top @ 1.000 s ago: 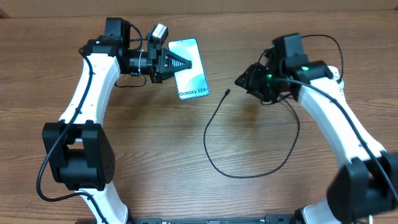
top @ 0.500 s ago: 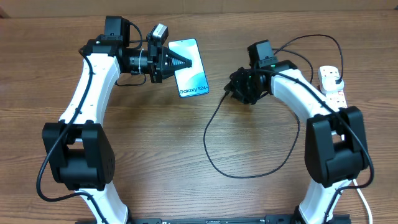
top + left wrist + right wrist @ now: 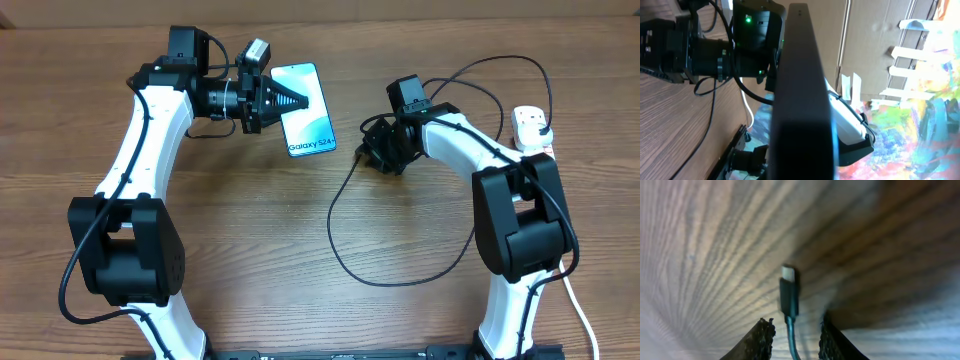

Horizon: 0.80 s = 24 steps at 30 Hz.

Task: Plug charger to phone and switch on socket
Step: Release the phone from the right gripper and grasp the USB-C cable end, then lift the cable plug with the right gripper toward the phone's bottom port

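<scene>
A brown wood-grain bench [image 3: 300, 230] is shown; tan board [image 3: 400, 6] is set along its far edge. Taped cardboard [image 3: 875, 45] and a brightly painted surface [image 3: 930, 130] are glimpsed beyond.

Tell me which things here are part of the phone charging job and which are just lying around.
Part of the job: phone, held in the left gripper; charger, tip inside the open right gripper; socket.
Just there: cardboard behind the table.

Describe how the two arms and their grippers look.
The left arm and the right arm have smooth white shells, black joints and bulky black lower housings, with thin black cables looped alongside. The left gripper is black, tapering to a point; the right gripper has black, rough-edged fingers.
</scene>
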### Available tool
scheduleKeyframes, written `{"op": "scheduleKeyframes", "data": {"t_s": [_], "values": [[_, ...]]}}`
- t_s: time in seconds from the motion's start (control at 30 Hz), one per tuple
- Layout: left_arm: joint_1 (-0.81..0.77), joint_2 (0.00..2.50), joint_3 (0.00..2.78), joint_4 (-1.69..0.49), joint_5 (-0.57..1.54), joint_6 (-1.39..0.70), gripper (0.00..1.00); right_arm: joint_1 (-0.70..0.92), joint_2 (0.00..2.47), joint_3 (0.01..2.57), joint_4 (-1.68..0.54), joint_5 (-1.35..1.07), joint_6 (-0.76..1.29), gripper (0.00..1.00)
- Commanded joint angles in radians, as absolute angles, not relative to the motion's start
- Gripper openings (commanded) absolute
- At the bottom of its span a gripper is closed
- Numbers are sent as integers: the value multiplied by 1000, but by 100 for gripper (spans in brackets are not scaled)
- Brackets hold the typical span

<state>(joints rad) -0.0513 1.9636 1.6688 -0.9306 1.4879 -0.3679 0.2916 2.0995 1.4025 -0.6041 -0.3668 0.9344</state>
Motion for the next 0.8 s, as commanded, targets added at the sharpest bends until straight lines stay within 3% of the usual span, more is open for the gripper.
{"op": "scheduleKeyframes", "data": {"t_s": [0.0, 0.63, 0.77], "values": [[-46, 1942, 1684, -930, 1515, -375, 4, 300, 2104, 1426, -580, -356, 948, 33], [-46, 1942, 1684, -930, 1516, -375, 4, 333, 2156, 1426, -572, -270, 973, 28], [-46, 1942, 1684, -930, 1516, -375, 4, 333, 2180, 1426, -574, -270, 972, 22]]}}
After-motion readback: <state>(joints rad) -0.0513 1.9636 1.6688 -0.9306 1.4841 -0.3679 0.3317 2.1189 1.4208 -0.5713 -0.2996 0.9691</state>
